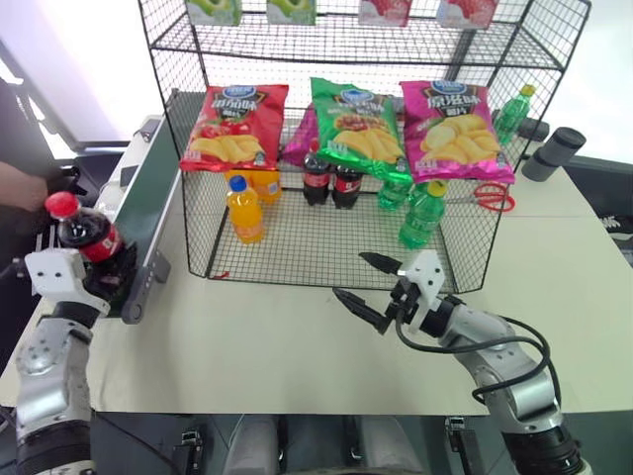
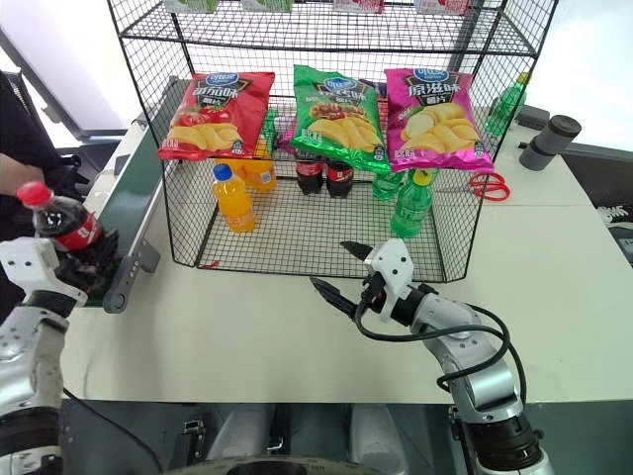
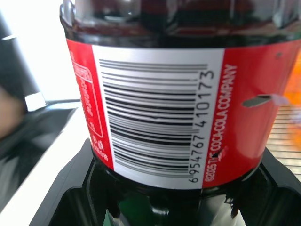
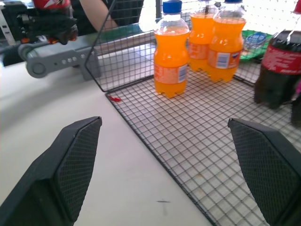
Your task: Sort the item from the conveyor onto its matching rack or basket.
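The cola bottle (image 3: 160, 108) is seen closest in the left wrist view, its red label and barcode legible, clamped between the left gripper's (image 1: 94, 279) black fingers at the near end of the green-belted conveyor (image 1: 148, 198). The cap is cut off there but shown by the head views. The right gripper (image 1: 368, 285) is held spread wide over the table (image 1: 297, 346), beside the wire-mesh basket (image 4: 188, 141), where orange bottles (image 4: 171, 56) stand.

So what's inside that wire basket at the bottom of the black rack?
In the wire basket: orange-juice bottles, two cola bottles, green bottles. Hanging chip bags cover whatever sits further back.
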Controlling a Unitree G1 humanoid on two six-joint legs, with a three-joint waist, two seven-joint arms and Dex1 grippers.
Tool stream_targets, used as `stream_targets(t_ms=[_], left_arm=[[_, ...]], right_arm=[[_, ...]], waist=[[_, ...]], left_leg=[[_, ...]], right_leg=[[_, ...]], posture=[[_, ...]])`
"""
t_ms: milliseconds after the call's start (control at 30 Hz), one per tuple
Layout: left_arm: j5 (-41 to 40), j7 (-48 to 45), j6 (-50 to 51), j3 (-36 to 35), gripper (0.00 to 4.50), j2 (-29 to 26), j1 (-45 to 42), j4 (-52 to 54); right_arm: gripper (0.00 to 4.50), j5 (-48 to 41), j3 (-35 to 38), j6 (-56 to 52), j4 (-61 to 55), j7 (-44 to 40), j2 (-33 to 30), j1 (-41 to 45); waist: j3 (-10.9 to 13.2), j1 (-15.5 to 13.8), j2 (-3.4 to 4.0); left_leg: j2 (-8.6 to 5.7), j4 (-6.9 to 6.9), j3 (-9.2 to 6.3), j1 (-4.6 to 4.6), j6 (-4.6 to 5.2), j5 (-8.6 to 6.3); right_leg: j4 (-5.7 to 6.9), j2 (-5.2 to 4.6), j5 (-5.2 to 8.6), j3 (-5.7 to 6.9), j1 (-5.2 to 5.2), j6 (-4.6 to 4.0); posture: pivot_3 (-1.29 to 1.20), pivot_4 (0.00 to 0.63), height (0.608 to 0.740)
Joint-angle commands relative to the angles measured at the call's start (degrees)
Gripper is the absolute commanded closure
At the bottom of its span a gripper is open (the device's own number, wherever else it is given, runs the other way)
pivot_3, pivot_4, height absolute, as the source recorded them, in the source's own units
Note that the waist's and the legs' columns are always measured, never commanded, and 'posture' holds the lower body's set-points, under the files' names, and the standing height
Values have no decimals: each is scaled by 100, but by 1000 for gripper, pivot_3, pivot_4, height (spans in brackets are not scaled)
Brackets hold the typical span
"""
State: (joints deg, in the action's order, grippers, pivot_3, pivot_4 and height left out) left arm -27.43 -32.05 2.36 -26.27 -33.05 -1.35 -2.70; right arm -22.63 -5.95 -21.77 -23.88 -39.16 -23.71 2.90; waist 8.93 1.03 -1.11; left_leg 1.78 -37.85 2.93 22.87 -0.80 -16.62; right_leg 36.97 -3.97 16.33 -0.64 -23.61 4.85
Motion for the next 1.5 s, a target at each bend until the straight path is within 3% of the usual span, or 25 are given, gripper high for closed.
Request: stream_targets(t_ms=[33, 200, 533, 767, 1033, 1167, 1300, 1333, 1367, 1500], left_arm=[[-818, -982, 679, 154, 1595, -483, 82, 1135], [-944, -1810, 1336, 1305, 1595, -704, -168, 1909], [-143, -2590, 854, 3128, 1595, 446, -1546, 1133], [133, -3165, 603, 3724, 1595, 916, -1904, 783], [355, -3238, 432, 3845, 1595, 1176, -2035, 615], [389, -3176, 418, 3809, 1595, 1224, -2036, 646], [247, -3080, 727, 3725, 1595, 1239, -2004, 733], [224, -3065, 799, 3700, 556, 1224, -1990, 753], [243, -3049, 796, 3675, 248, 1199, -1970, 762], [398, -2848, 670, 3477, 80, 1020, -1742, 734]], right_arm=[[0, -591, 95, -384, -535, -135, -32, 249], [0, -1092, 104, -900, -759, -123, -26, 679], [0, -1431, -22, -1402, -992, 55, 45, 1029], [0, -1422, -58, -1460, -1101, 359, 192, 976], [0, -1592, -61, -1593, -1174, 493, 221, 825], [1228, -1647, -33, -1619, -1159, 509, 223, 788], [1323, -1538, -32, -1544, -1063, 519, 221, 837], [1323, -1522, -17, -1522, -1030, 532, 243, 856], [1323, -1489, 0, -1484, -986, 555, 272, 881], [1323, -1016, 83, -1102, -595, 814, 428, 1053]], waist=[[2, 14, 5], [11, 11, 21], [11, -17, 21], [11, -25, 20], [11, -27, 20], [11, -31, 20], [11, -31, 19], [11, -29, 19], [11, -29, 19], [11, -20, 19]], left_leg=[[-4, 0, 1, 2, 0, 0], [-14, 1, 1, 5, 0, 0], [-19, -16, -1, 46, 6, 3], [-11, -34, -2, 53, 9, 4], [-2, -41, -5, 51, 10, 5], [-1, -42, -6, 51, 10, 5], [-1, -42, -8, 51, 10, 5], [-1, -42, -8, 51, 10, 5], [0, -42, -8, 51, 11, 5], [2, -43, -8, 50, 10, 5]], right_leg=[[1, -6, 0, 0, -3, 0], [-2, -14, 1, 2, -3, -1], [8, -6, -12, 13, -35, 22], [17, 43, -20, 10, -38, 40], [25, 67, -22, 9, -37, 45], [25, 69, -22, 9, -37, 45], [26, 71, -23, 9, -37, 45], [26, 71, -23, 9, -37, 45], [26, 72, -23, 9, -37, 45], [30, 74, -23, 8, -37, 45]], posture=[[0, 150, 740], [0, 150, 740], [0, 150, 740], [0, 150, 740], [0, 150, 740], [0, 150, 740], [0, 150, 740], [0, 150, 740], [0, 150, 740], [0, 150, 740]])
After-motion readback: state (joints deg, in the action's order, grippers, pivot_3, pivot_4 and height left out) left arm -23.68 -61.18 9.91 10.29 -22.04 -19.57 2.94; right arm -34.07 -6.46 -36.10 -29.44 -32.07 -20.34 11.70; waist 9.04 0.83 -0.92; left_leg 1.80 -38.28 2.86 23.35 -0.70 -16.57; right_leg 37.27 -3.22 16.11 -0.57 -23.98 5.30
